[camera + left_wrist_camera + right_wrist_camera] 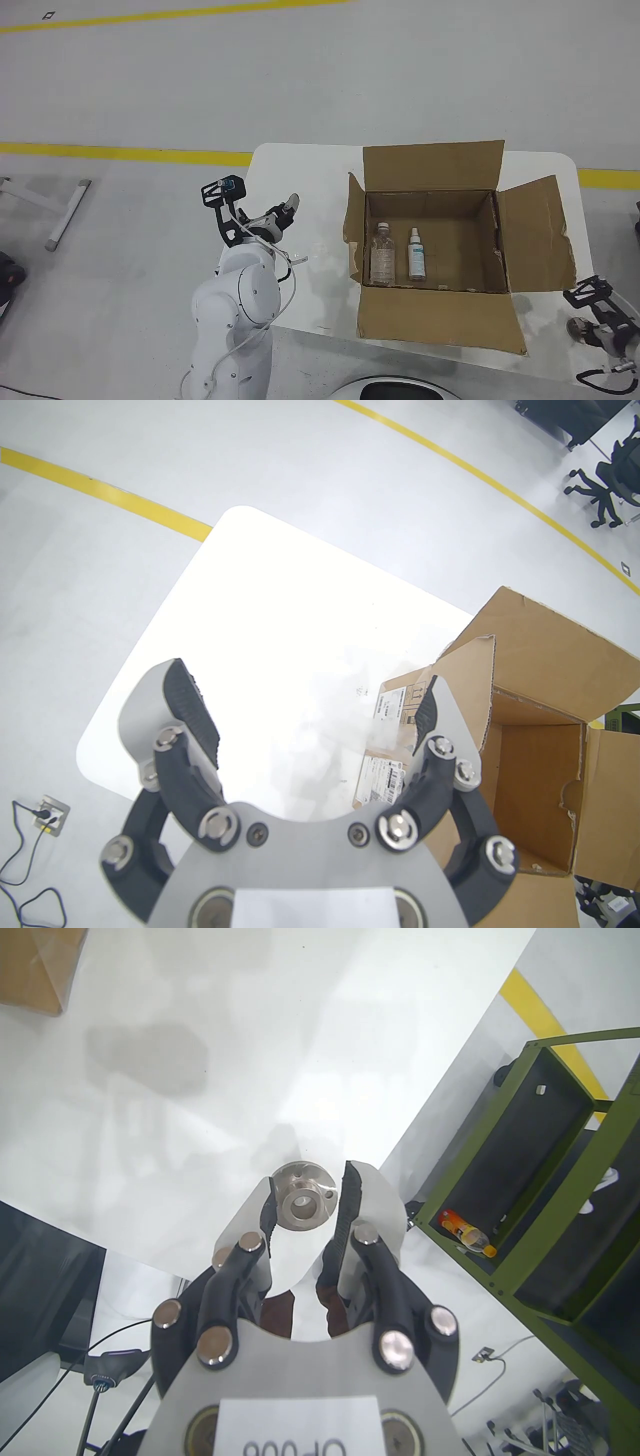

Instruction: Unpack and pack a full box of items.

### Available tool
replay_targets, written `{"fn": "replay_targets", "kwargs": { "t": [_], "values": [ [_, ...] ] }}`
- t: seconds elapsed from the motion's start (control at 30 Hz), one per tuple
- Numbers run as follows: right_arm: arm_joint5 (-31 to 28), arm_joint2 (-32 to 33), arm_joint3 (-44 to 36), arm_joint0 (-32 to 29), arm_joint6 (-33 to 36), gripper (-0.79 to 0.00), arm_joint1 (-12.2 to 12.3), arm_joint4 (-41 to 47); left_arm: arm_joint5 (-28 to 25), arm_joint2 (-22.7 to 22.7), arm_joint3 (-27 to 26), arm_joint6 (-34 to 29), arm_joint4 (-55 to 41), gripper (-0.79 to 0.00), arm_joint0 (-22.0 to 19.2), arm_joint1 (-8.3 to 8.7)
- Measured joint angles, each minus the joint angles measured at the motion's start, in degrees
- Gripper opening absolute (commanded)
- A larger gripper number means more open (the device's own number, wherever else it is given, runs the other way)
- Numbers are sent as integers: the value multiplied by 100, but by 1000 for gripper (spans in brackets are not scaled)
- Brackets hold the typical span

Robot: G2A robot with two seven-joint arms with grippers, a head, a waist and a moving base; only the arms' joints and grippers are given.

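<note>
Metal between the pads of the right gripper (310,1173): open around a round metal flange (302,1204) with a hole in the middle, not gripping it. Hangs low over the white table (350,1053), close to its near right corner and well apart from the cardboard box (440,320). The flange could have come out of the box or be waiting to go in; cannot tell which.

Over to the left gripper (304,680): spread wide open, holding nothing. Hovers above the left part of the table, near the box's left flap (475,680), tipped down and turned toward the box.

Next, the box itself: open at the top, all four flaps folded out. Inside, two things lying flat on the floor, side by side near the left wall. First a clear bottle (382,255) with a label, then a small spray bottle (417,253) just beside it. Leaves most of the box floor bare.

So, as a guess: not a full box right now. Either nearly unpacked, with two bottles left to lift out, or only just started on packing, with the flange next to go in. Plenty left to do either way.

Past the table edge on the right: a green rack (550,1138) with an orange drink bottle (465,1233) lying in it.
</note>
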Motion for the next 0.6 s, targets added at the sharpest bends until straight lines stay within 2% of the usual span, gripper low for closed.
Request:
{"fn": "replay_targets", "kwargs": {
  "t": [0.2,0.6],
  "values": [
    [-17,36,110,-12,1,-440,21,-44,0,0,0,0,0,0,0,0],
    [-59,-189,233,41,51,-493,58,-340,0,0,0,0,0,0,0,0]
  ]
}}
